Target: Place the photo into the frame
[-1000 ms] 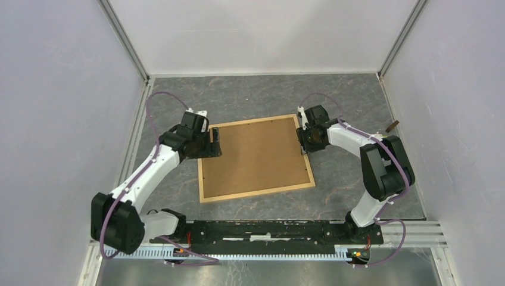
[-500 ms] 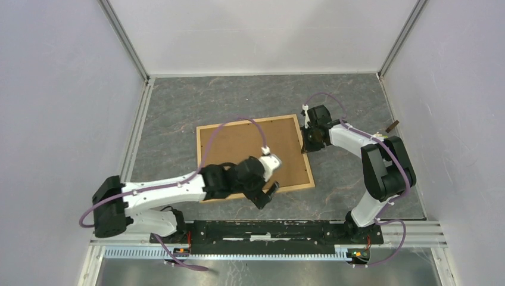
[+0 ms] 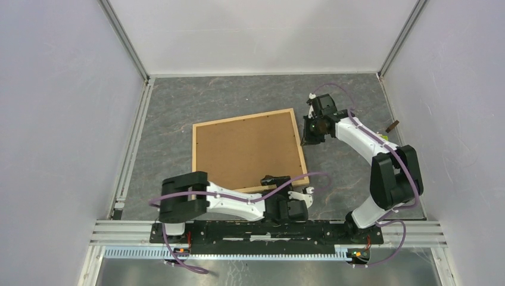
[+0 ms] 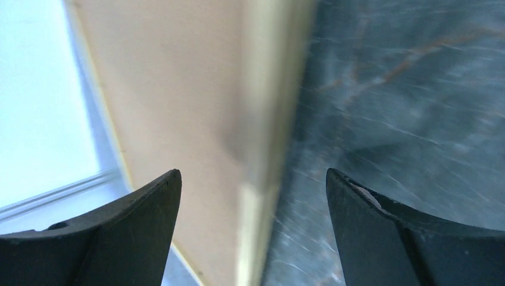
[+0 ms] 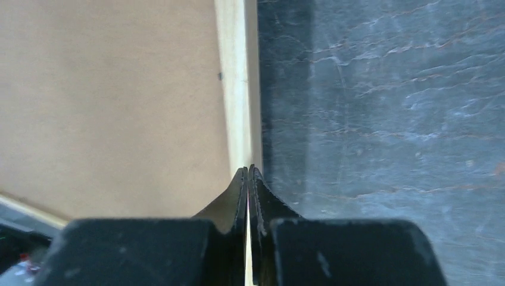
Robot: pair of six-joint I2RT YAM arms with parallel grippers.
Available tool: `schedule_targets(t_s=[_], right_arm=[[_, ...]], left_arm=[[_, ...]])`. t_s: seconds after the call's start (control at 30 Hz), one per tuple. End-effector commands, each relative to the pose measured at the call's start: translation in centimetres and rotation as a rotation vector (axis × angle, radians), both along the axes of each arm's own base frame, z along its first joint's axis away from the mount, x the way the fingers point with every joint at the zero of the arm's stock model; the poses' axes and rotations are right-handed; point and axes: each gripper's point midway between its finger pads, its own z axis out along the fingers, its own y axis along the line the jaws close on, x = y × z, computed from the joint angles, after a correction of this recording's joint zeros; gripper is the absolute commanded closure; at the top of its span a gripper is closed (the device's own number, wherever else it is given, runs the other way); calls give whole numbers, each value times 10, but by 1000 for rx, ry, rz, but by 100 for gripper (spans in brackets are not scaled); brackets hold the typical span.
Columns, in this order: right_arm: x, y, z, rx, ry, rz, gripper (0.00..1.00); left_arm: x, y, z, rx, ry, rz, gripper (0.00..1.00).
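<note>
The frame (image 3: 250,189) of thin light wood is tilted, its right side raised off the grey table, with the brown backing board (image 3: 244,152) facing up. The photo is hidden. My left gripper (image 3: 275,180) hovers open over the frame's near right corner. In the left wrist view the left gripper (image 4: 253,179) straddles the blurred wooden rail (image 4: 268,107), with board on one side and table on the other. My right gripper (image 3: 308,140) is shut at the frame's right edge. In the right wrist view the right gripper (image 5: 248,170) points along the rail (image 5: 235,89), with the rail seen between the fingers.
A small brown object (image 3: 391,126) lies by the right wall. Grey walls close the table in on three sides. The black mounting rail (image 3: 268,229) runs along the near edge, and the left arm lies low along it.
My left arm swung from the frame's left edge round to its near right corner, opening wide. The right gripper shut and moved slightly back. The frame shifted a little to the left.
</note>
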Motion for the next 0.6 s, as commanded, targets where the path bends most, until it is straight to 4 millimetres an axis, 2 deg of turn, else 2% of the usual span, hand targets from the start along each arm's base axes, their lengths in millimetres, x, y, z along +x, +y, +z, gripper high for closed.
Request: schedule_targets(t_s=[0.0, 0.07, 0.13, 0.2, 0.27, 0.3, 0.33, 0.4, 0.43, 0.47, 0.57], right_arm=[[11, 12, 44, 115, -82, -53, 100], [10, 13, 48, 129, -93, -60, 100], [11, 14, 57, 143, -119, -55, 100], [14, 15, 71, 157, -165, -36, 100], [19, 7, 83, 144, -203, -41, 100], [22, 4, 88, 133, -231, -22, 100], [23, 1, 90, 113, -253, -1, 94], [23, -8, 84, 44, -256, 43, 68], [20, -11, 77, 18, -229, 68, 52], [16, -12, 68, 0, -197, 99, 47], [2, -6, 37, 0, -87, 185, 44]], left_arm=[[39, -3, 47, 69, -344, 92, 13], [43, -5, 55, 50, -389, 119, 34], [47, -4, 65, 33, -421, 141, 46], [51, -2, 74, 11, -421, 147, 49], [50, -2, 69, 10, -359, 111, 49], [48, -1, 67, 7, -340, 105, 46], [46, 5, 70, -31, -311, 133, 42], [33, 7, 67, -118, -135, 128, 26], [26, 11, 70, -180, -68, 140, 13], [18, 13, 68, -227, 12, 141, 5], [0, 20, 76, -378, 210, 128, 0]])
